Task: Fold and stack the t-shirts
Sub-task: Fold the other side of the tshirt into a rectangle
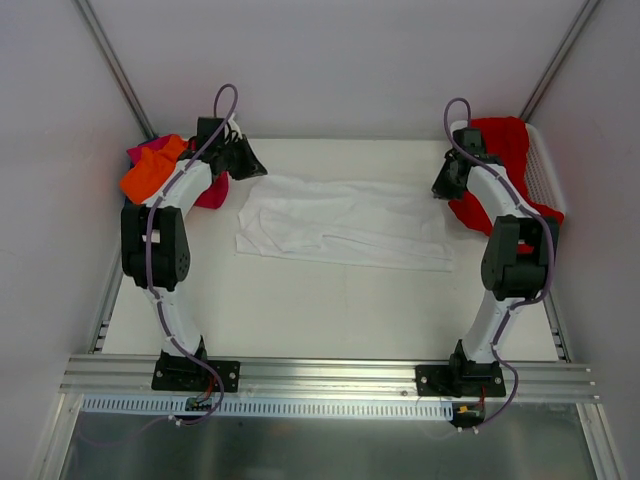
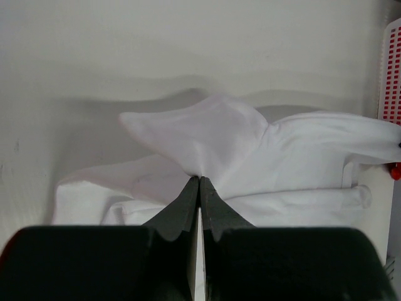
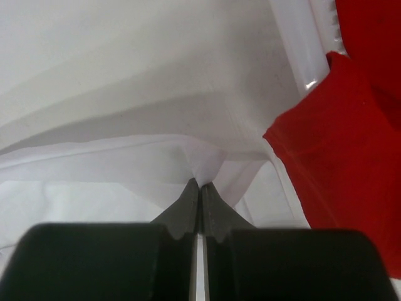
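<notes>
Cloth of the white shirt (image 1: 345, 222) lies spread on the table (image 1: 300, 310), and it reaches from one pincer to the other. The left pincer (image 1: 255, 170) is closed on the far left corner of this shirt. In its wrist view the two fingers (image 2: 182, 210) meet tip against tip, and a small peak of white cloth rises directly in front of them. More folds of the same shirt lie beyond the tips and to their right. The right pincer (image 1: 442, 188) is also closed, on the far right corner of the white shirt. In its wrist view a thin fold of cloth is pinched between the fingertips (image 3: 188, 200), and the cloth around it is pulled up a little from the table.

To the left of the left pincer, near it, is a heap with the orange shirt (image 1: 150, 172) on top and the pink shirt (image 1: 212, 190) under it and beside it. Just to the right of the right pincer the red shirt (image 1: 500, 140) hangs out over the rim of the white basket (image 1: 548, 170) and comes down to the table. If the red cloth touches the white shirt, I cannot tell.
</notes>
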Tool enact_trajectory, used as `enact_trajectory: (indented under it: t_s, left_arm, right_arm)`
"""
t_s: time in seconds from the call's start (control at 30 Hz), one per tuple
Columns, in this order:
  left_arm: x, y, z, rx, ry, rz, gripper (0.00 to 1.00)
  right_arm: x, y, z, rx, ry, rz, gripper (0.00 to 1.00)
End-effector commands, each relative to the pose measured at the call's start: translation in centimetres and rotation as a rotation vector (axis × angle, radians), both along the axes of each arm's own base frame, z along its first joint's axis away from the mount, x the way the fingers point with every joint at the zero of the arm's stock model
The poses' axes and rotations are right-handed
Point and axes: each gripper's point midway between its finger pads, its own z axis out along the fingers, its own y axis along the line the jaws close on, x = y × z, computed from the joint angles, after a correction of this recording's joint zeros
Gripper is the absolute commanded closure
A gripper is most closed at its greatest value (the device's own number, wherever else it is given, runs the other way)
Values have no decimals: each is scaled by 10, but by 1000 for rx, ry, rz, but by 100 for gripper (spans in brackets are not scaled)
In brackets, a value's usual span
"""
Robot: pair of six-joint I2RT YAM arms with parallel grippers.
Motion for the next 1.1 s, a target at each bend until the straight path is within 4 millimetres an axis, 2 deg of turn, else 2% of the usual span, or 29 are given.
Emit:
enact_trajectory:
  t_s: [0.0,0.07,0.23,0.47,0.63,0.67,0.73,0.9,0.93,1.0,1.03,1.07]
  left_arm:
    - [-8,4,26,26,-83,5,100]
    - [-14,5,19,30,-67,15,100]
    - [-28,8,16,36,-59,26,100]
    - [-51,12,-5,54,-23,41,100]
    - [-60,15,-9,60,-29,54,100]
    - [-64,17,-14,63,-16,58,100]
    - [-67,17,-9,62,-34,62,100]
    - [-78,19,-12,77,-34,73,100]
    - [-79,20,-14,83,-29,77,100]
    - [-84,23,-26,104,-6,90,100]
    - [-84,24,-30,113,3,98,69]
    - [-89,27,-39,117,28,113,43]
  right_arm:
    - [-3,-3,32,-22,-82,-2,99]
    - [-10,-7,31,-37,-76,-10,100]
    - [-25,-11,26,-57,-57,-22,99]
    - [-44,-16,9,-82,-7,-37,100]
    - [-52,-21,-2,-101,23,-50,99]
    - [-54,-22,-4,-110,30,-55,99]
    - [-58,-23,-9,-112,45,-57,99]
    - [-66,-25,-21,-122,76,-63,99]
    - [-67,-25,-24,-122,85,-68,96]
    - [-70,-25,-33,-118,110,-71,75]
    - [-73,-25,-36,-119,127,-80,41]
    - [-76,-28,-39,-131,137,-91,5]
